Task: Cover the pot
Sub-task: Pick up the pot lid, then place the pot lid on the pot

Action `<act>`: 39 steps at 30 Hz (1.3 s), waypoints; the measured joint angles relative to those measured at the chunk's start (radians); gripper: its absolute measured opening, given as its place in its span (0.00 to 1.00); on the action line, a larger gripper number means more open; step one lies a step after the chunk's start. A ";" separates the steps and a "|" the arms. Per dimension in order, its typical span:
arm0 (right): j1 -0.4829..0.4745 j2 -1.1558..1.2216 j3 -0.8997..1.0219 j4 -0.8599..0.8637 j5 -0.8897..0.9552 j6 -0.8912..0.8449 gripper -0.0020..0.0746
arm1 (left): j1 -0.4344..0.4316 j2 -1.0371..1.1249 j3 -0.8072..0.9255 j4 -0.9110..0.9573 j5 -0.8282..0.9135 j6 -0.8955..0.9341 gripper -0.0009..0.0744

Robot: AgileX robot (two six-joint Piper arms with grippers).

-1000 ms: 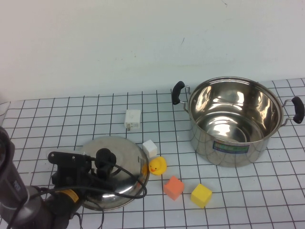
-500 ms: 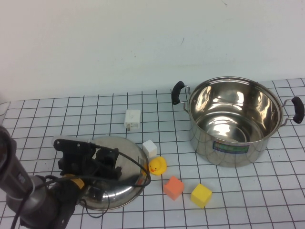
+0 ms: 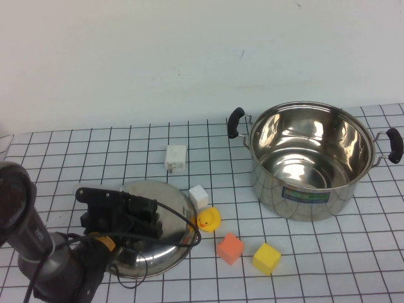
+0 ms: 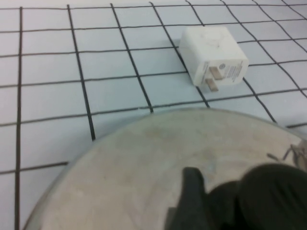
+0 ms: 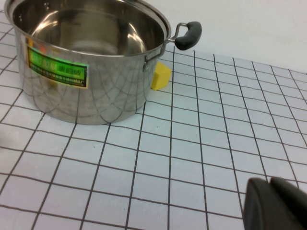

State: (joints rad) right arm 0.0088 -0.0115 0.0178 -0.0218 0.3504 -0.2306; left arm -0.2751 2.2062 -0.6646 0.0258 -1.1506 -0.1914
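The steel pot stands open at the right, with black handles and a blue-green label; it also shows in the right wrist view. The domed steel lid lies on the table at the front left. My left gripper is down over the lid's black knob, which it hides in the high view. It is open, and one finger stands just beside the knob. My right gripper is shut and empty, raised well above the table and apart from the pot; it is out of the high view.
A white charger plug lies behind the lid. A white cube and a yellow duck sit against the lid's right edge. An orange cube and a yellow cube lie in front of the pot.
My left gripper has moved a little further over the lid. The pot and the lid have not moved.
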 joint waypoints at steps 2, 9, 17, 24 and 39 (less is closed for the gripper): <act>0.000 0.000 0.000 0.000 0.000 0.000 0.04 | 0.000 0.003 -0.011 0.000 0.000 -0.002 0.58; 0.000 0.000 0.000 0.000 0.000 0.000 0.04 | 0.000 0.007 -0.016 -0.002 -0.008 -0.004 0.43; 0.000 0.000 0.000 0.000 0.000 0.000 0.04 | 0.000 -0.015 -0.016 -0.026 0.014 -0.006 0.43; 0.000 0.000 0.000 0.000 0.000 0.000 0.04 | 0.000 -0.169 -0.016 -0.053 0.032 0.005 0.43; 0.000 0.000 0.000 0.000 0.000 0.000 0.04 | 0.000 -0.605 -0.111 0.139 0.413 -0.115 0.43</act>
State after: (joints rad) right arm 0.0088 -0.0115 0.0178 -0.0218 0.3504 -0.2306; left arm -0.2751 1.6013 -0.7758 0.1644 -0.7377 -0.3065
